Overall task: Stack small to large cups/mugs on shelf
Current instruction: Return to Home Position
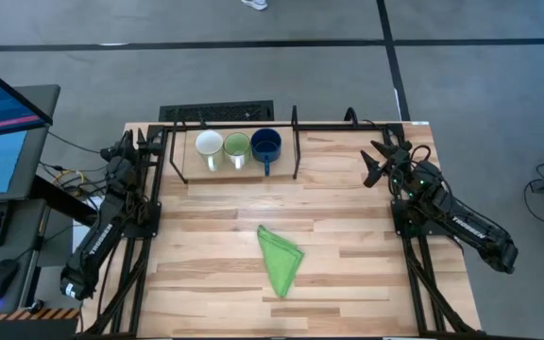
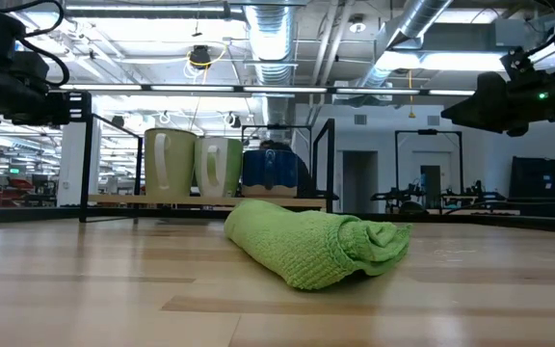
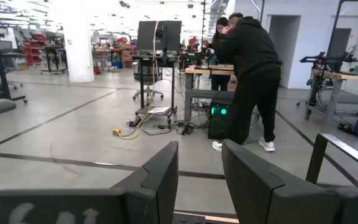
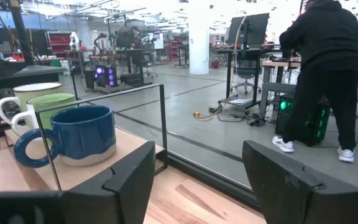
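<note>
Right hand [image 1: 376, 162]: empty, fingers spread wide, raised over the right of the tabletop [image 1: 348, 236], aimed left toward the shelf.
Left hand [image 1: 138, 142]: empty, fingers narrowly parted, at the far-left corner, facing out past the far edge.
Key relation: the mugs lie left of the right hand and apart from it, and the left hand sits nearer the row's white end.
Shelf [image 1: 296, 151]: thin black rods on a pale wood base, long axis left to right along the far edge.
Mugs: white mug [image 1: 209, 146], green mug [image 1: 237, 146], blue mug [image 1: 265, 144], left to right, close together; glossy cylinders, with the blue looking widest.
Next move: probably only needs to clear the rods.
Cloth [image 1: 280, 260]: green, ribbed, folded, lying mid-tabletop.
</note>
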